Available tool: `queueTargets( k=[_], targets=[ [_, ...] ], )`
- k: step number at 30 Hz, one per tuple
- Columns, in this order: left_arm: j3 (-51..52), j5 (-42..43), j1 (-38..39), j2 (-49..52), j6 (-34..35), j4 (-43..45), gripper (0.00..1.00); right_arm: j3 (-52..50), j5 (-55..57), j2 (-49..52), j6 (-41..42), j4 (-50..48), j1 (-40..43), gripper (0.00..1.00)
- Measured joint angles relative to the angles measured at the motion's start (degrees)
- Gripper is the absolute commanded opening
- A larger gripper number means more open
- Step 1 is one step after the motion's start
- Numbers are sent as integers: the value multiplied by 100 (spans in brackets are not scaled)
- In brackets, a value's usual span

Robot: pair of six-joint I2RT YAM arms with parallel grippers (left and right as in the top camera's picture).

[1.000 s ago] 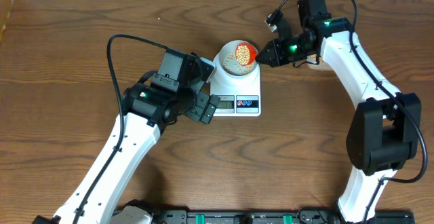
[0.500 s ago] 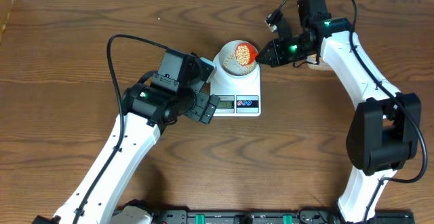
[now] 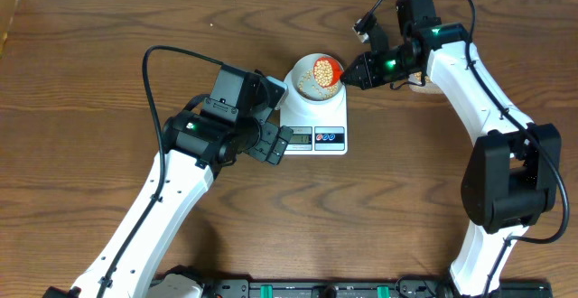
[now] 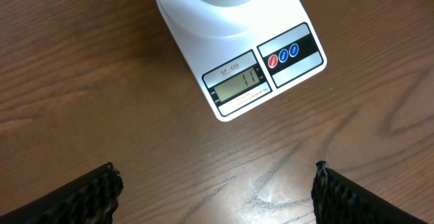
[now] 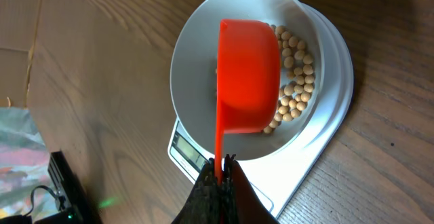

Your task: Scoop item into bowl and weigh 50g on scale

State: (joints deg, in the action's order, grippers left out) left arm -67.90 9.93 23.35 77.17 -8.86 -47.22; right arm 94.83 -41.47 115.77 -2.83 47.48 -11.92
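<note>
Sitting on the scale (image 3: 330, 116): the bowl (image 3: 305, 88), at the end away from the display (image 4: 237, 83)
Beans (image 5: 296, 81): loose layer in the bowl, plus a heap more in the red scoop (image 3: 326, 68)
Scoop: hanging over the bowl's rim, above the scale's far end
Right gripper (image 5: 220, 173): pinched tight on the scoop handle, just past the scale's far corner
Left gripper (image 4: 217, 190): fingers spread wide, nothing in them, hovering just off the scale's display end

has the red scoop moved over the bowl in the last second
No. The red scoop holds the same spot above the bowl, unchanged against the scale.
</note>
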Motion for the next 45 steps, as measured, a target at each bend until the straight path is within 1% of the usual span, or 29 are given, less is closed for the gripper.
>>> queueTargets(
  k=[16,26,30,45],
  targets=[
    [0,0,0,0,0,0,92,63,122,-7,-245,15,0,1],
    [0,0,0,0,0,0,92,162,446,-505,-433,9,0,1],
    [0,0,0,0,0,0,92,192,494,-551,-472,7,0,1],
    [0,0,0,0,0,0,92,192,275,-553,-341,190,0,1]
  ],
)
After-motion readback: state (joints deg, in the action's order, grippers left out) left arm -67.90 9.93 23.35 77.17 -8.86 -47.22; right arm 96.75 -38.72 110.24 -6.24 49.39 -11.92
